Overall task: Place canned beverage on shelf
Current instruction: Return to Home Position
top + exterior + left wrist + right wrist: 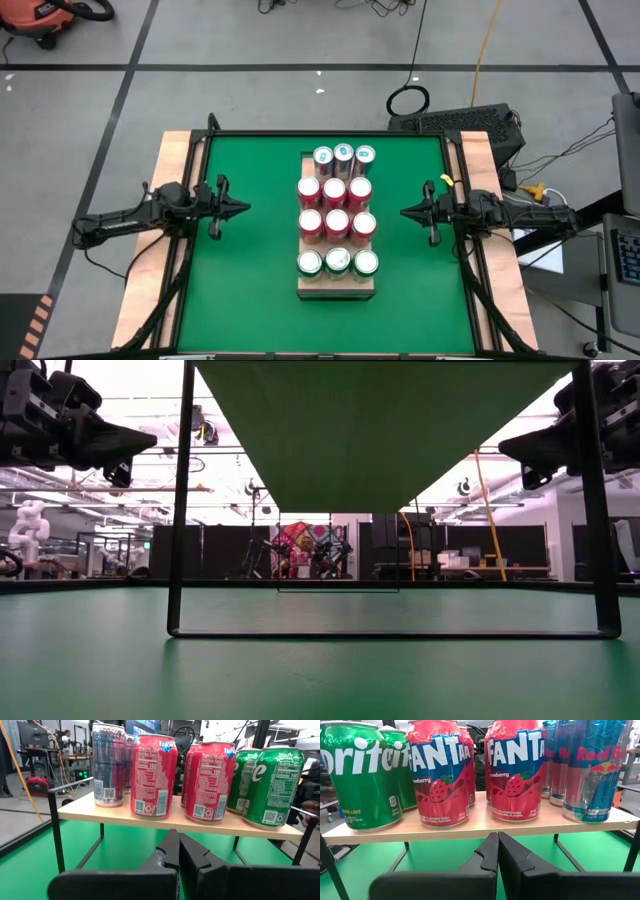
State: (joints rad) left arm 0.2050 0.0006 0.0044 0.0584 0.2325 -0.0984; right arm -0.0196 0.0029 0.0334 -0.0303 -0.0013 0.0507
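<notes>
Well, you can take the loading as done, as far as these views tell: the shelf stands in the middle of the green table, its long side running from the far edge toward the near edge, and every row on it is full. Three green cans stand upright across the end nearest the table's near edge, six red cans fill the two middle rows, and three silver-blue cans line the far end. They stand sorted by colour in straight rows of three, presumably so each kind lines up with its fellows and none overhangs the board's edges.

Your left gripper hangs over the table's left side, level with the red rows, fingers pressed together and holding nothing. The right gripper mirrors it over the right side, likewise closed and empty. Each points at a long edge of the shelf but is well apart from it, with bare green between tip and board. In the wrist views the cans stand untouched ahead of each closed pair of fingers.

I'd judge this held-off, closed pose a parking stance: it keeps the fingers clear so nothing gets nudged off the board.
</notes>
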